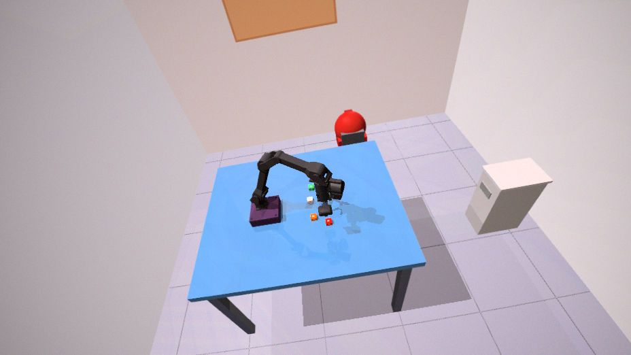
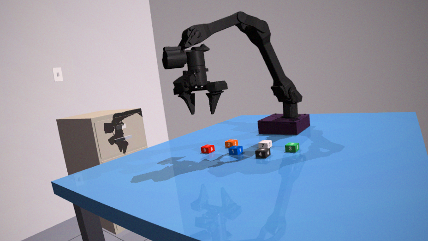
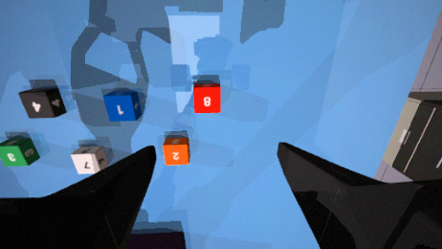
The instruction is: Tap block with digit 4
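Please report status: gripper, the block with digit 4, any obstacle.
Gripper open, empty, high above table. Black 4 block untouched. White 7 block sits close behind it.

The blue table [image 2: 359,185] has a smooth, glossy top that mirrors the arm and the blocks. The arm [image 2: 269,51] and its gripper [image 2: 202,103] look like matt black plastic. The small blocks, such as the black block [image 2: 262,153], look smooth and plain-coloured. The beige cabinet [image 2: 77,141] has a matt, painted look.
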Controlling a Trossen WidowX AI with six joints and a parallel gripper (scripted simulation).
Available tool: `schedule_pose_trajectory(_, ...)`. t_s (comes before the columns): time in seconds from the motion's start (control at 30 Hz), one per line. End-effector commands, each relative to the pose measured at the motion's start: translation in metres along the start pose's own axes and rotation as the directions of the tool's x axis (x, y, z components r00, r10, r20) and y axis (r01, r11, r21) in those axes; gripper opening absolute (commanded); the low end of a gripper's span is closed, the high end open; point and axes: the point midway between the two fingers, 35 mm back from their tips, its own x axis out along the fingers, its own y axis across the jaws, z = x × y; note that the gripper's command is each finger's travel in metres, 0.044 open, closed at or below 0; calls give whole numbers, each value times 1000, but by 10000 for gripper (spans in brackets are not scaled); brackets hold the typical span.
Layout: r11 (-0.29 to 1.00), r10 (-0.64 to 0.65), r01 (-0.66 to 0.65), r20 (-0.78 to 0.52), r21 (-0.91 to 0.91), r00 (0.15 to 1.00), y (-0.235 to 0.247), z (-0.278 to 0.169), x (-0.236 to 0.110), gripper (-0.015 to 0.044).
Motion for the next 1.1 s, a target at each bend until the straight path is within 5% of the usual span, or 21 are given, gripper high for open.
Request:
schedule_pose_trajectory(0.0, 1000, 6, -6, 2, -7, 1000, 1, 0, -1, 400)
schedule_pose_trajectory(0.47, 1000, 6, -6, 2, -7, 1000, 1, -1, -1, 400)
schedule_pose_trajectory(0.8, 1000, 10, -10, -4, -6, 1000, 46, -68, 0, 400)
schedule_pose_trajectory(1.07, 1000, 10, -10, -4, -6, 1000, 47, -69, 0, 400)
